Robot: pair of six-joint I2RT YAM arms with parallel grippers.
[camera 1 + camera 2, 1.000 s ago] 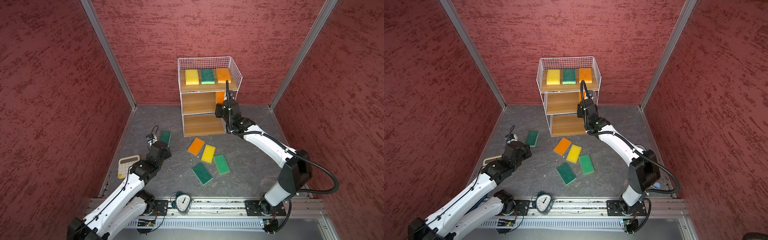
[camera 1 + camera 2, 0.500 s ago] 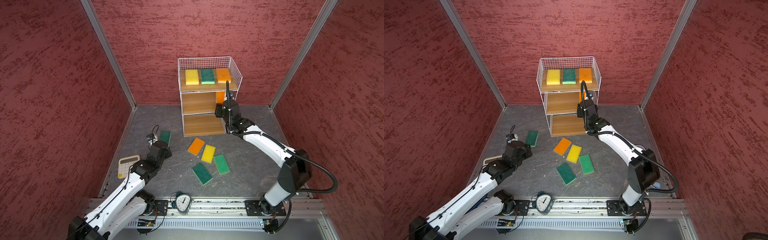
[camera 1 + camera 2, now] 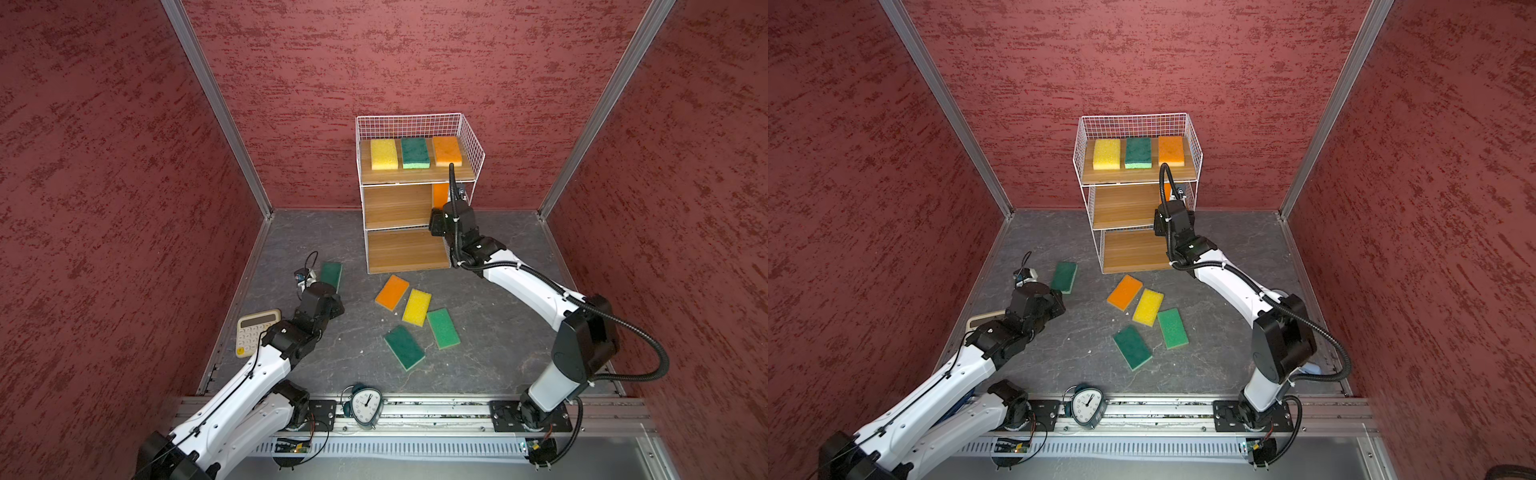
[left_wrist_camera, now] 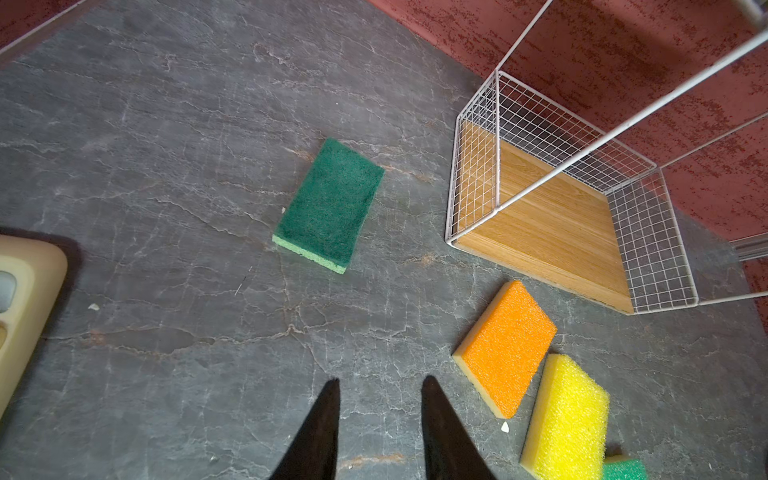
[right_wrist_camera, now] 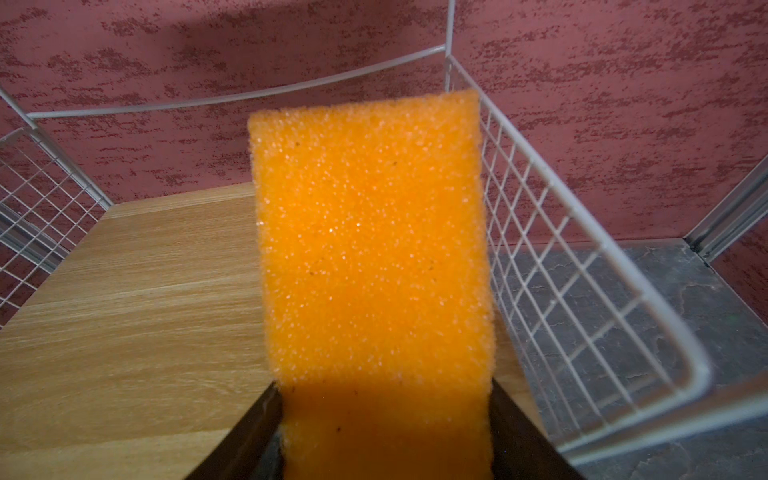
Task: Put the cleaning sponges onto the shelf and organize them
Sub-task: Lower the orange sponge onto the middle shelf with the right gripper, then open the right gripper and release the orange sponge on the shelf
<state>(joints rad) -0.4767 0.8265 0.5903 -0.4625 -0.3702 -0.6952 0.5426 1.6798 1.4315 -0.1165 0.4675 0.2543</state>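
orange sponge (image 5: 374, 249) (in right gripper (image 5: 384, 390)) points lengthwise into shelf (image 5: 124, 291).

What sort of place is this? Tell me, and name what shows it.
Probably a robot test cell, not a home: textured red panel walls on aluminium posts box in a grey floor, the left arm and right arm stand on a metal rail, and a shelf with sponges looks staged.

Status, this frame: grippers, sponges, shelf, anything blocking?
Left gripper open, empty. Right gripper gripping orange foam sponge over middle board of white wire shelf. Five sponges on grey floor. Nothing blocking.
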